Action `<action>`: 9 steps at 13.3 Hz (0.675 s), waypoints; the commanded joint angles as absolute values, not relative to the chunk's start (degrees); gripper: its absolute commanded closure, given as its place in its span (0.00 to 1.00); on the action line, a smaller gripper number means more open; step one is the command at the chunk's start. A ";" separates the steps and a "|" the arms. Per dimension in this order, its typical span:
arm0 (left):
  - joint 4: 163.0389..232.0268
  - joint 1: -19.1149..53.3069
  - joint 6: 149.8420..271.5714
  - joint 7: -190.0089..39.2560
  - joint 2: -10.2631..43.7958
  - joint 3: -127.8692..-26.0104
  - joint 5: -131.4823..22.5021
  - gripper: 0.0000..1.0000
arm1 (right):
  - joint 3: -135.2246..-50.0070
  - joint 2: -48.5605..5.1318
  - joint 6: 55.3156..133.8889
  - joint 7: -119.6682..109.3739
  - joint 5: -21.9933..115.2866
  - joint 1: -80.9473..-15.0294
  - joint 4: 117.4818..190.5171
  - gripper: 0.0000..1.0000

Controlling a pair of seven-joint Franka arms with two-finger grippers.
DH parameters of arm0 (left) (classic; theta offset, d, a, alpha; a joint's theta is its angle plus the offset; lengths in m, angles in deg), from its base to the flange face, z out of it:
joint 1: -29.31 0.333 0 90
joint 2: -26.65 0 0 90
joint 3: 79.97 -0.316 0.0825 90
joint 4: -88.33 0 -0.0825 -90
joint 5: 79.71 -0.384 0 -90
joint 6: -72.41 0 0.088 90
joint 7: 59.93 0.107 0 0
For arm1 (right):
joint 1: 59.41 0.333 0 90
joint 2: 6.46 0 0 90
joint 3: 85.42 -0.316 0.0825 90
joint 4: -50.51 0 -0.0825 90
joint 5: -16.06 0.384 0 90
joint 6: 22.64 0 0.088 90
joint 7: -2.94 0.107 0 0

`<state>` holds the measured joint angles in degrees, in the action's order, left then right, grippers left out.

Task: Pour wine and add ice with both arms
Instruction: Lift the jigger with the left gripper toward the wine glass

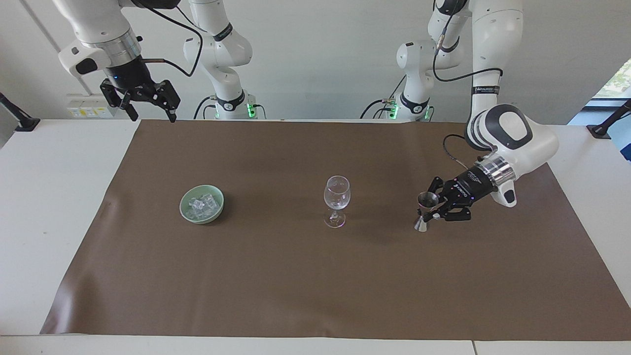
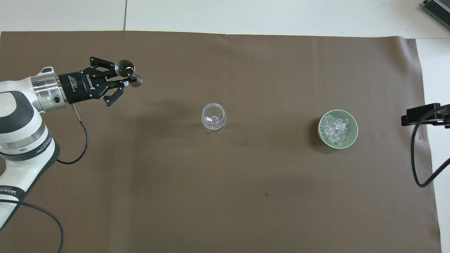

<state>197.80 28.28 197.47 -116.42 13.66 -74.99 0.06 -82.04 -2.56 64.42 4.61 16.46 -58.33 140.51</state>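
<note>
White walls back a pale bench spread with a brown mat.

At the right of the facing frame, the left gripper is clamped on the narrow waist of a steel double-ended jigger, one cup up and one down, held over the mat between the frame's right edge and centre. That waist looks like the right place to hold it: the metal is stiff, light and probably slick, so a tilt for pouring should be slow.

Next outward, at frame centre, a wine glass stands upright on the mat. It is thin and top-heavy on its stem, so I would spare it any knock from the jigger.

Further toward the left of the frame sits the pale green bowl holding the ice: small, hard, slippery cubes, best pinched singly across flat faces.

In the upper left corner the right gripper waits with its fingers apart, holding nothing, over the bench's edge.
</note>
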 commanded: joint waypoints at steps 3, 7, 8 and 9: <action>198.37 21.94 203.89 -120.57 16.10 -75.66 0.71 1.00 | -82.16 -1.63 64.37 3.55 17.55 -58.89 141.48 0.00; 198.72 16.58 211.17 -124.52 17.95 -75.66 0.44 1.00 | -82.16 -1.63 64.37 3.55 17.55 -58.89 141.48 0.00; 199.16 15.09 213.63 -125.14 18.38 -75.66 0.18 1.00 | -82.16 -1.63 64.37 3.55 17.55 -58.89 141.48 0.00; 199.69 13.77 215.39 -125.41 19.17 -75.75 0.09 1.00 | -82.16 -1.63 64.28 3.55 17.55 -58.89 141.48 0.00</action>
